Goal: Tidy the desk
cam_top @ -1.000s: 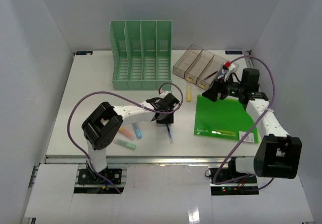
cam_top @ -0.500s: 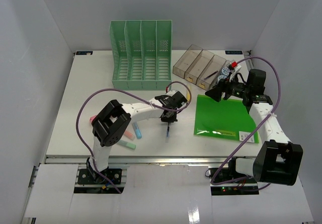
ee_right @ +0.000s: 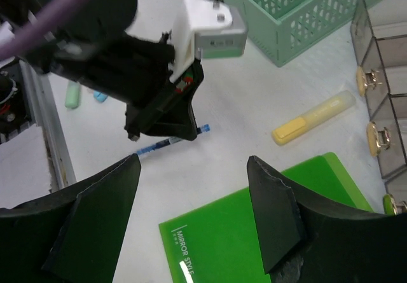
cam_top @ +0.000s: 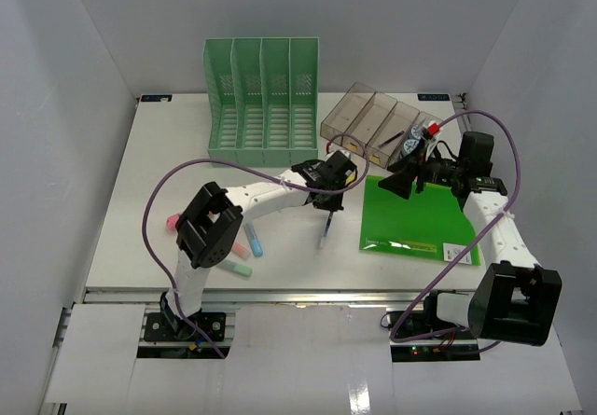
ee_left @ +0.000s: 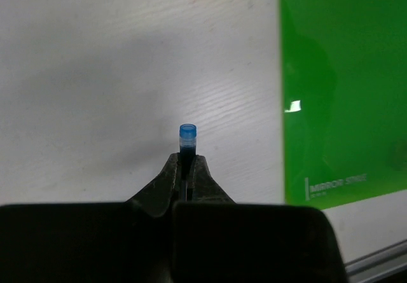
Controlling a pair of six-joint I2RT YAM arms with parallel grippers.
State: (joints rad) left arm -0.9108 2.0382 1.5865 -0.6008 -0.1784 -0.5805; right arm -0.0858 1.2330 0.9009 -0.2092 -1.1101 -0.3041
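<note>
The desk (cam_top: 168,154) is a wide white tabletop. My left gripper (cam_top: 328,202) is shut on a blue pen (cam_top: 324,233) near the middle, just left of a green folder (cam_top: 420,214). In the left wrist view the pen's blue end (ee_left: 187,133) sticks out past the closed fingertips (ee_left: 172,172), above bare desk (ee_left: 95,92). My right gripper (cam_top: 396,178) hovers open over the folder's far left corner. Its wrist view shows the wide gap of the right gripper (ee_right: 191,162), with the pen (ee_right: 156,147) and the left gripper (ee_right: 162,114) beyond.
A green slotted file rack (cam_top: 262,103) stands at the back. A smoky drawer organiser (cam_top: 373,121) sits to its right. A yellow highlighter (cam_top: 351,176) lies by the left gripper. Pink (cam_top: 172,220), blue (cam_top: 255,245) and green (cam_top: 235,268) highlighters lie front left.
The left gripper closed on the pen, then carried it right and back towards the folder. The right gripper swung slightly and stayed open.
</note>
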